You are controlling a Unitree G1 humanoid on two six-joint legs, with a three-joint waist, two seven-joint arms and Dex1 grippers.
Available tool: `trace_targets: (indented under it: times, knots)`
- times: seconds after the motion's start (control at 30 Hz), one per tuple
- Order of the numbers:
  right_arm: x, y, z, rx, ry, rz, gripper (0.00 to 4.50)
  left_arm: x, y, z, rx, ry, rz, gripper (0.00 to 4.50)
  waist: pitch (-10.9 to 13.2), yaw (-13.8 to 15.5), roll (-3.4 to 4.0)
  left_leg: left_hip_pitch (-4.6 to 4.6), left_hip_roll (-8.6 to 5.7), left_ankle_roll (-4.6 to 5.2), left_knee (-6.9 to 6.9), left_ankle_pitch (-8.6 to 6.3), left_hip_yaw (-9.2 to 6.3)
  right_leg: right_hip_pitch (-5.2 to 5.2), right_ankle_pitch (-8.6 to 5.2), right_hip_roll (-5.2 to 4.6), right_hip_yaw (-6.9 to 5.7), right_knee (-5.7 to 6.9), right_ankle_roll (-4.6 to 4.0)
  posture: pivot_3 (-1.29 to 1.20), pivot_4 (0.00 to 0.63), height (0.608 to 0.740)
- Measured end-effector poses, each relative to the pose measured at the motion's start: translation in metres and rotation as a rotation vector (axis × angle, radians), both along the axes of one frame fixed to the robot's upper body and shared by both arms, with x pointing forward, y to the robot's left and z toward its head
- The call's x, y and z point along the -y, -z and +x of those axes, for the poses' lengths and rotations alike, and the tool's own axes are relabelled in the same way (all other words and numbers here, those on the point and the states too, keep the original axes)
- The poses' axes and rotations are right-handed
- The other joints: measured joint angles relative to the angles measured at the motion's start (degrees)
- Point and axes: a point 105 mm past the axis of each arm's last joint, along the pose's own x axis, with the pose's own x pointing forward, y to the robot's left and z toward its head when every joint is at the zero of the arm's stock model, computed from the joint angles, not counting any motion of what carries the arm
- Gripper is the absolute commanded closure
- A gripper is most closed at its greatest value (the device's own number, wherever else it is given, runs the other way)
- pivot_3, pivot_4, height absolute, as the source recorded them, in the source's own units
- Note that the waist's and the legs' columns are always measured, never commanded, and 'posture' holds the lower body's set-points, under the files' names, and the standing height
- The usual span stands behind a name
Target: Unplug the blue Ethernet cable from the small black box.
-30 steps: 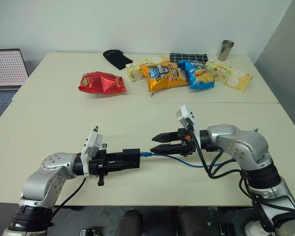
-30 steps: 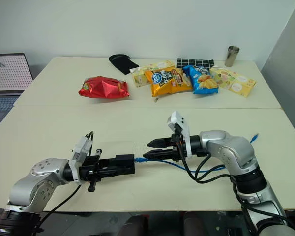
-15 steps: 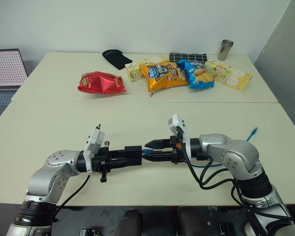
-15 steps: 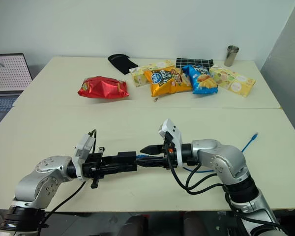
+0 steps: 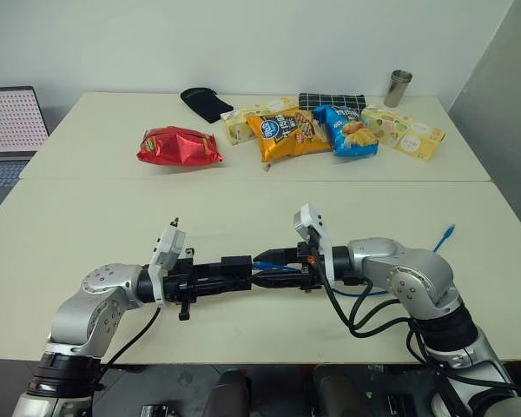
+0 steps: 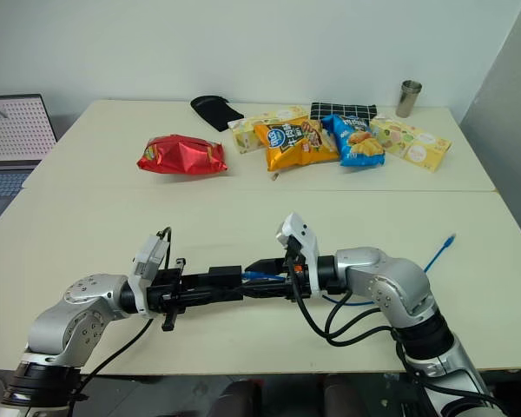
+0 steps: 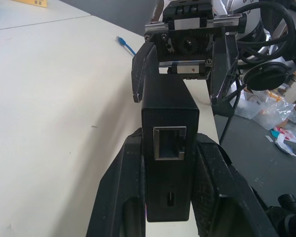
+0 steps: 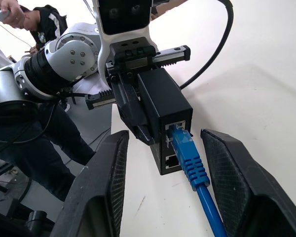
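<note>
Item: small matte-black rigid plastic box (image 8: 164,106), light, clenched in left gripper (image 5: 210,280) fingers mid-table. Thin flexible blue Ethernet cable (image 8: 195,170) plugged in. Your right gripper (image 8: 163,173) fingers straddle the plug, apparently unclosed; pinch its stiff connector.

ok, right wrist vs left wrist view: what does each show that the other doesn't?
Right wrist view alone: the bright-blue Ethernet cable's plug seated in the upper port of the small matte-black plastic box, with the open right gripper straddling it, fingers apart from it.
Left wrist view alone: the box's opposite face with an empty port, and the cable's loose far plug on the cream table.
Both: the box clamped in the shut left gripper.
</note>
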Motion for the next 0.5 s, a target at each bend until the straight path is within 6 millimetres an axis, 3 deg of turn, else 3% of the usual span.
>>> trace_targets:
  times: [0.33,0.5]
  knots:
    - [0.0043,0.0042,0.0039,-0.007,0.004,-0.014,4.39,0.0007,-0.0005,-0.0003,0.0,0.003,0.0,3.7,0.0,0.0,0.0,0.0,0.0,0.0,0.0,0.0,0.0,0.0,0.0,0.0,-0.01,0.0,0.0,0.0,0.15,0.74]
    - [0.0052,0.0034,0.0024,-0.006,-0.015,-0.011,4.46,0.0013,-0.0013,-0.0015,0.0,0.012,0.0,3.7,0.0,0.0,0.0,0.0,0.0,0.0,0.0,0.0,0.0,0.0,0.0,0.0,-0.01,0.0,0.0,0.0,0.15,0.74]
